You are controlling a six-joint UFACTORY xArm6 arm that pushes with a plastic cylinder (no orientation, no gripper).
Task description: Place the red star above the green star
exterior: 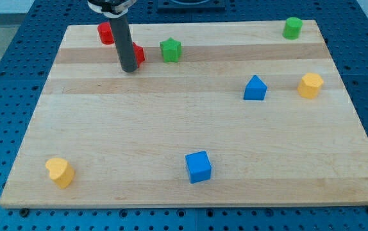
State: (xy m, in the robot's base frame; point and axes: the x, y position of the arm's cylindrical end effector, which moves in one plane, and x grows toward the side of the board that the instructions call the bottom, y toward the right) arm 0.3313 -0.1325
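Note:
The green star (170, 49) sits near the view's top, left of centre, on the wooden board (171, 128). A red block (138, 54), mostly hidden behind my rod, lies just left of the green star; its shape cannot be made out. Another red block (105, 33) sits at the view's top left, partly behind the rod. My tip (129, 68) rests on the board, touching or very close to the lower left side of the hidden red block.
A green block (292, 27) is at the top right. A blue triangular block (255, 88) and a yellow block (310, 85) are at the right. A blue cube (199, 167) is at bottom centre, a yellow block (59, 172) at bottom left.

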